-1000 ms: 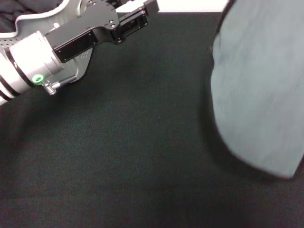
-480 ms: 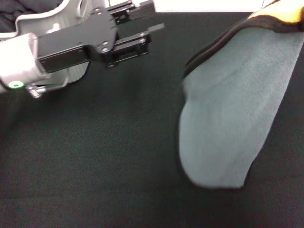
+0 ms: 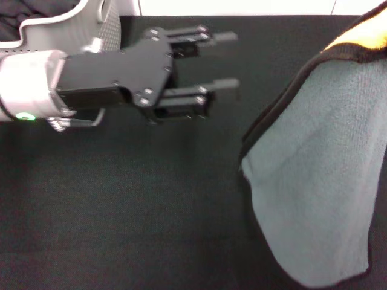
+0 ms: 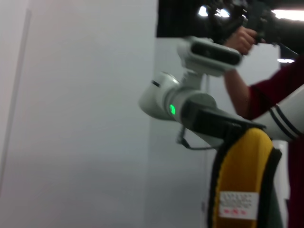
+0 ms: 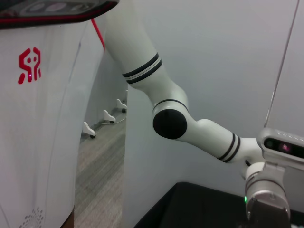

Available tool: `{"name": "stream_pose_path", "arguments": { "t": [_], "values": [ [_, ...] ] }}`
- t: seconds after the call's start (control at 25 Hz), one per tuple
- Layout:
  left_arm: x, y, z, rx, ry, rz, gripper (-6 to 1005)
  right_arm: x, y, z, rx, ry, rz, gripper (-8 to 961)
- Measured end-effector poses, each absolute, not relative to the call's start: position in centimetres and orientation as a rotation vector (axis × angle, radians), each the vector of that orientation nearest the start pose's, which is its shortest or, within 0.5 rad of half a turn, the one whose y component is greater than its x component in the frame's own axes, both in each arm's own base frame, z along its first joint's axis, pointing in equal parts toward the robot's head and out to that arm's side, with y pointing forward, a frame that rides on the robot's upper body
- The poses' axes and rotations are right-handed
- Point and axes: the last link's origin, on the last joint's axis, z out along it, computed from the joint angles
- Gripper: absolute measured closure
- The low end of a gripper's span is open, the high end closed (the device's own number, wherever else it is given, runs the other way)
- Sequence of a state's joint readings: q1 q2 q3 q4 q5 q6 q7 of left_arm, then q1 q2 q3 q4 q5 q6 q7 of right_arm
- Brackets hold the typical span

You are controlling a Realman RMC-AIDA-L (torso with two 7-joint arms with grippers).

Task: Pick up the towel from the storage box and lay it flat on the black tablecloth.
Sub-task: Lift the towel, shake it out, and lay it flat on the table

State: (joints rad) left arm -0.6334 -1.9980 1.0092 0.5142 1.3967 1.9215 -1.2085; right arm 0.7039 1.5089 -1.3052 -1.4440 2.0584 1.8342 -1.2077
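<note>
Towel (image 3: 314, 193) hanging, grey-teal face out, orange-yellow top, black edge; black tablecloth (image 3: 121, 211) bare beneath. Left hand (image 3: 227, 60) released, beside storage box (image 3: 91, 18). Right hand: holding the towel.

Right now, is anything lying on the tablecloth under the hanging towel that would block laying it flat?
Nothing visible. The towel hangs over bare black tablecloth; the open left gripper hovers beside it, apart, and the storage box sits at the far left corner.

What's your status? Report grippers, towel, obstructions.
Left gripper open, empty, above the black tablecloth, pointing at the towel. Towel out of the storage box, hanging at right, not flat. Right gripper holding the towel. Nothing in the way.
</note>
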Motion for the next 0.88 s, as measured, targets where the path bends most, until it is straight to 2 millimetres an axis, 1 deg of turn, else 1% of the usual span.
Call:
{"name": "stream_pose_path", "arguments": {
  "t": [0.16,0.32,0.56,0.88],
  "values": [
    [-16.0,31.7,1.7,-2.876,-0.028,-1.467,365,3.3,29.6,18.2,-3.216,-0.583,0.652,941],
    [-15.9,31.6,1.5,-2.886,-0.027,-1.476,365,3.5,29.3,18.7,-3.190,-0.593,0.656,940],
    [-15.7,31.3,1.2,-2.878,-0.038,-1.511,365,3.7,29.2,19.1,-3.163,-0.611,0.664,940],
    [-14.0,31.0,-0.4,-2.854,0.022,-1.580,366,3.5,29.4,18.7,-3.164,-0.627,0.649,939]
  ]
}}
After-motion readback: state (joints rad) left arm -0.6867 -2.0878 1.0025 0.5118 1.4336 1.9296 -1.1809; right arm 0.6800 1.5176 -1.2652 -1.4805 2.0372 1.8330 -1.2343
